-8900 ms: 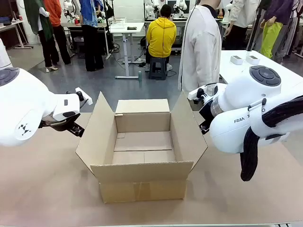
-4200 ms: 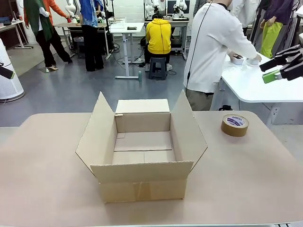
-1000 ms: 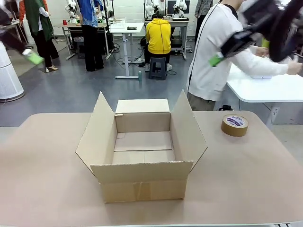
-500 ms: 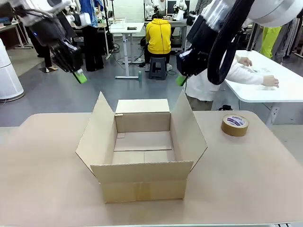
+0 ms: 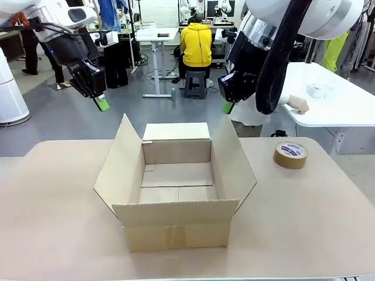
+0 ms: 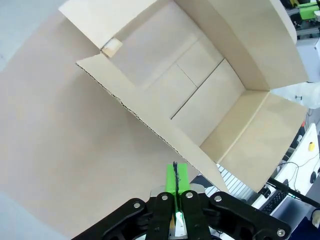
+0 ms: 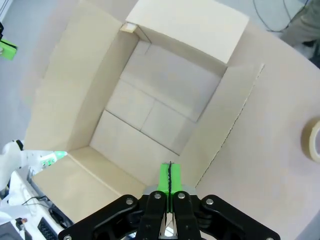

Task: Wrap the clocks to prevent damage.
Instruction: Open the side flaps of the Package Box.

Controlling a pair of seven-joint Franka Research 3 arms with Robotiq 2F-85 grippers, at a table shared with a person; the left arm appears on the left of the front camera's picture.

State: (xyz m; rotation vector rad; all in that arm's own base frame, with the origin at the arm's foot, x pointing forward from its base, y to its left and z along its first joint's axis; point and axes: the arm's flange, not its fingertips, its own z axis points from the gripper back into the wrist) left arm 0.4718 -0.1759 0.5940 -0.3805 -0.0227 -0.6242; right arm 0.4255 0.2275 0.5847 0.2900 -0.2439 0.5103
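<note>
An open, empty cardboard box (image 5: 176,175) stands at the table's middle, flaps spread; it also appears from above as the box (image 6: 200,95) in the left wrist view and the box (image 7: 160,110) in the right wrist view. My left gripper (image 5: 101,104) hangs high above the box's left flap, shut with its green pads pressed together (image 6: 175,182). My right gripper (image 5: 227,108) hovers above the box's right flap, likewise shut with nothing held (image 7: 169,181). No clocks or wrapping are in view.
A roll of brown tape (image 5: 290,154) lies on the table to the right of the box, its edge also seen as the tape (image 7: 314,140). A person's hand (image 5: 296,104) rests on the white table behind right, near small white boxes (image 5: 319,90).
Both arms have risen and are now over the box's sides, higher than at first. The person is still at the white table.
</note>
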